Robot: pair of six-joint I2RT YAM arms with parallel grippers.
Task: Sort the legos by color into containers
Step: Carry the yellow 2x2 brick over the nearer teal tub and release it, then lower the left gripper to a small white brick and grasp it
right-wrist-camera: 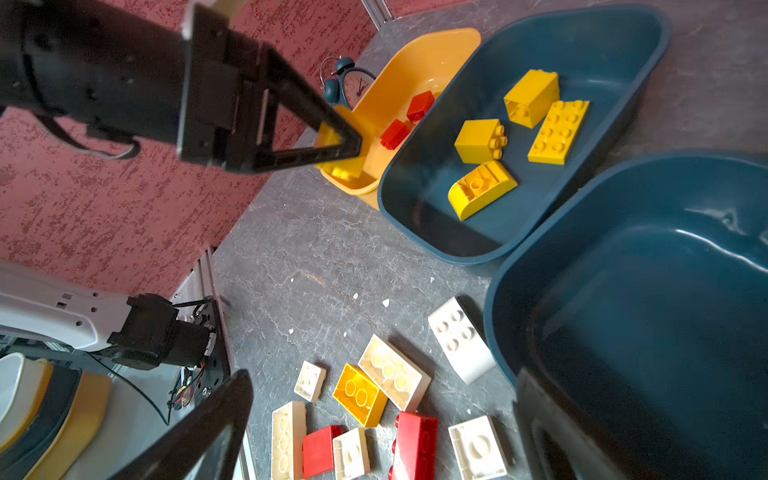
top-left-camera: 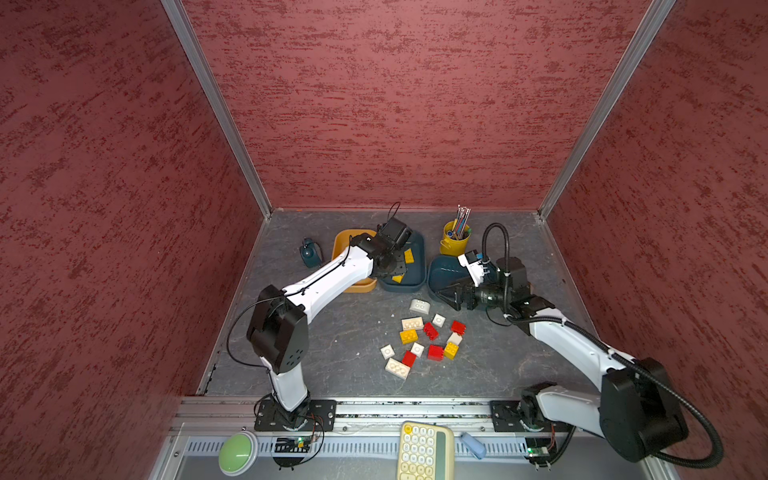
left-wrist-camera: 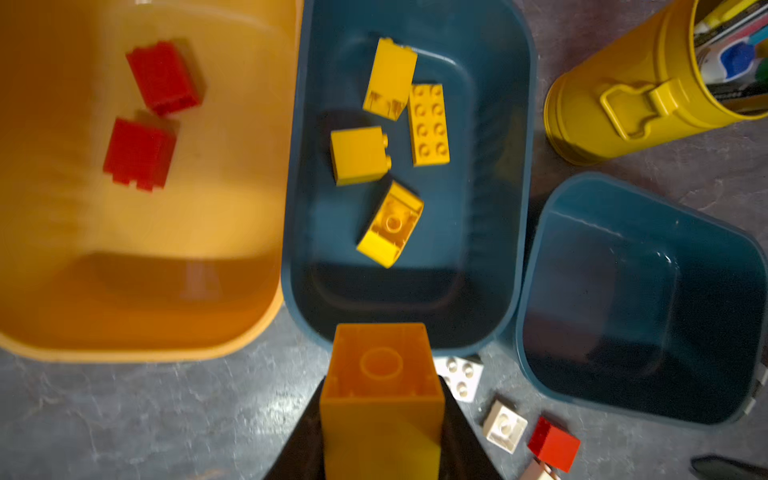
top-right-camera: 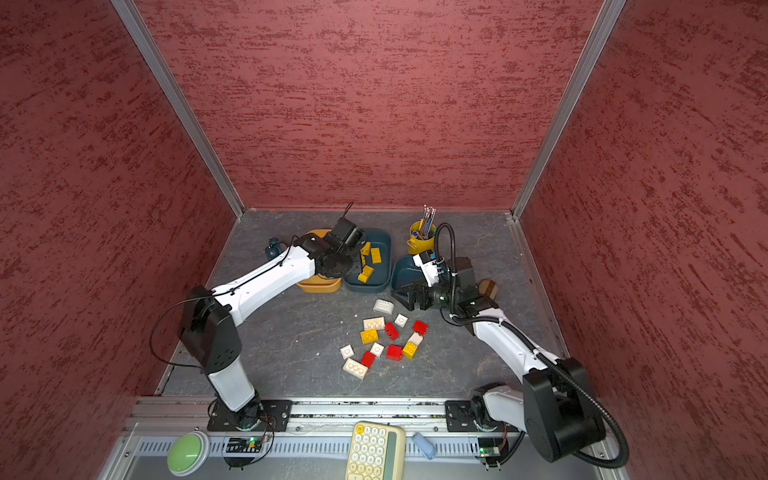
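Left pincer (left-wrist-camera: 380, 436): closed on one yellow brick (left-wrist-camera: 380, 374), jaws against two opposite flat sides, hollow underside turned toward the wrist camera

Position: the brick sits between my fingers and sticks out past them. It hangs about over the near rim of the middle teal tub (left-wrist-camera: 490, 187), which has four yellow bricks (left-wrist-camera: 359, 156) on its floor. Height above the rim: cannot tell

Handling, my estimate: hard hollow plastic, so light and stiff, with no give under the jaws. The walls look smooth and could slip if pinched on a corner. Flat side walls are the place to hold, not the studs

Right pincer (top-left-camera: 448, 297): jaws wide apart, holding nothing, beside the right teal tub (left-wrist-camera: 623, 291), which looks empty

Orange tub (left-wrist-camera: 166, 291) holds two red bricks (left-wrist-camera: 164, 77)

Loose pile (top-left-camera: 419, 336) of red, white and yellow bricks lies on the table (top-left-camera: 332, 332), well apart from my left pincer and nearer my right. The white ones go to the empty tub, I reckon
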